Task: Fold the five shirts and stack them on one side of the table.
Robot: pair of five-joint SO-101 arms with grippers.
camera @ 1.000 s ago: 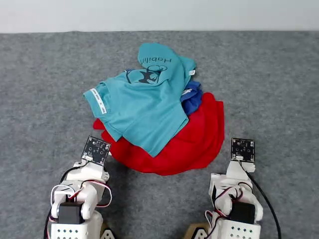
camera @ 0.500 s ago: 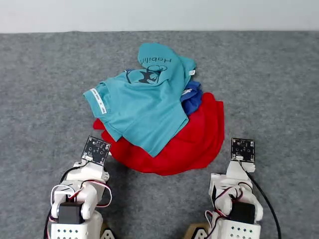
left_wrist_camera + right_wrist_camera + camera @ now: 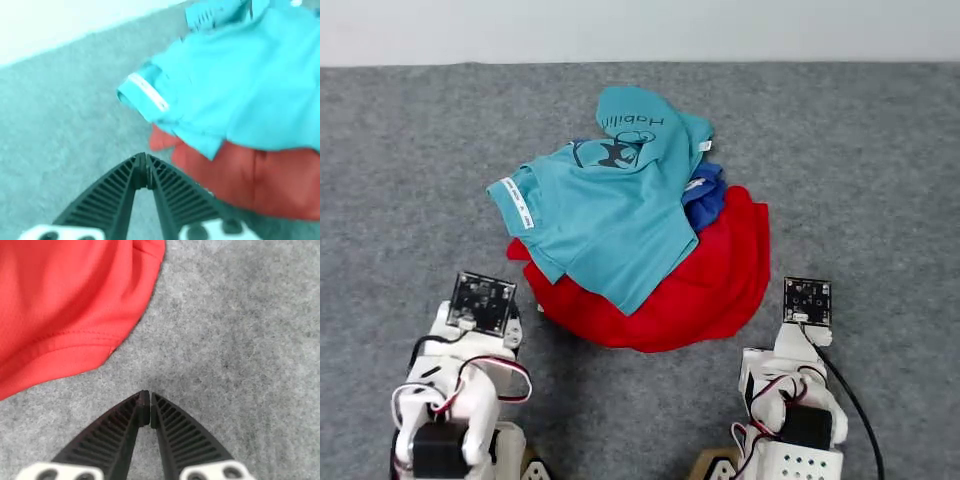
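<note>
High view: teal shirt [image 3: 610, 220], collar away from arms; left end effector [image 3: 146, 175], right end effector [image 3: 146, 410] pressed together

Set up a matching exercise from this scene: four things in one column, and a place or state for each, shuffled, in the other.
1. teal shirt
2. red shirt
3. blue shirt
4. right gripper

a. shut, pointing at the grey table cover
b. top of the pile
c. peeking out between two other shirts
d. bottom of the pile

Pairs: 1-b, 2-d, 3-c, 4-a.
</note>
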